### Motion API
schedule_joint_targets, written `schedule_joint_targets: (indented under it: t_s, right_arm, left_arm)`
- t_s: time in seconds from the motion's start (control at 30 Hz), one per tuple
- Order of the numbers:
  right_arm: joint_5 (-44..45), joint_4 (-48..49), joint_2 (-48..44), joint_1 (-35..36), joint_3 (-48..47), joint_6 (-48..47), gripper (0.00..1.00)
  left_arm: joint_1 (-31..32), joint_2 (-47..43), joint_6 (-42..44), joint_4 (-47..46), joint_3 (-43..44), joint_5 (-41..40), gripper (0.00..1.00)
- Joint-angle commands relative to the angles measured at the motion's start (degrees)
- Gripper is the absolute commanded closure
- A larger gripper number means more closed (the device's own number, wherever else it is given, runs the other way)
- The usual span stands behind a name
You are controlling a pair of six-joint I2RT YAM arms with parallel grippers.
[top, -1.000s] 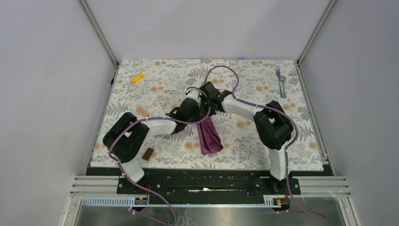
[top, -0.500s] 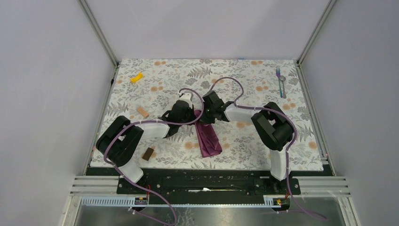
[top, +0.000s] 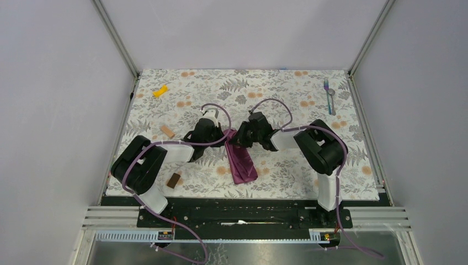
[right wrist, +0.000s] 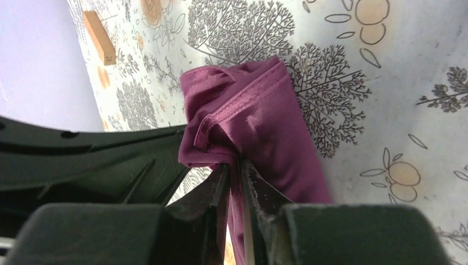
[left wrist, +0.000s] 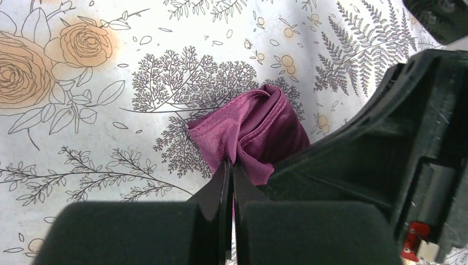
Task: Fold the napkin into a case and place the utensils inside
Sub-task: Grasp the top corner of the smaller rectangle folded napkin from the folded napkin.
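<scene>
Floral tablecloth (top: 287, 88), seen from above, carries my bunched plum-magenta cloth napkin (top: 242, 163) mid-table; my left wrist view shows the left gripper (left wrist: 230, 165) pinched tight on its end; my right wrist view shows the right gripper (right wrist: 232, 165) barely parted, cloth caught between its fingers.

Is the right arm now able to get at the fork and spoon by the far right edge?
Probably not yet. Nothing stands before the fork and spoon, but the right end effector pinches the napkin and must let go first.
</scene>
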State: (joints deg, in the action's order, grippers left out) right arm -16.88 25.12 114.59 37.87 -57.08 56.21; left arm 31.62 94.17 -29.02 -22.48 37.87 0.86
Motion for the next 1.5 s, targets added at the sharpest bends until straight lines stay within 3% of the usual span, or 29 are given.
schedule_joint_targets:
  t_s: [0.0,0.07,0.23,0.6,0.87,1.03,1.47]
  right_arm:
    - [-2.0,-2.4,-5.9,0.0,0.4,-8.7,0.77]
    - [-1.8,-3.9,-6.9,0.0,-0.1,-10.9,0.68]
    - [-1.4,-6.2,-7.4,0.0,-1.5,-14.1,0.59]
    - [-1.2,-8.2,-2.9,0.0,-7.5,-16.0,0.57]
    - [-1.2,-8.4,0.0,0.1,-9.4,-14.7,0.64]
    - [3.0,-9.2,-2.6,0.1,-6.1,-12.4,0.99]
    - [0.3,1.8,0.8,0.0,-4.9,2.3,1.00]
  left_arm:
    - [-0.7,-1.3,-0.9,-2.4,0.1,1.9,1.00]
    - [-0.9,-1.1,-0.8,-1.9,0.5,2.2,1.00]
    - [-1.1,-1.0,-0.8,-1.4,0.8,2.4,1.00]
    - [-1.1,-1.2,-0.2,-0.7,1.2,3.6,1.00]
    - [-1.1,-1.3,0.0,-0.8,1.6,3.9,1.00]
    - [-1.1,-2.4,-0.5,-1.5,0.7,1.4,1.00]
    - [-1.2,-2.7,-1.1,-4.9,-1.3,4.4,1.00]
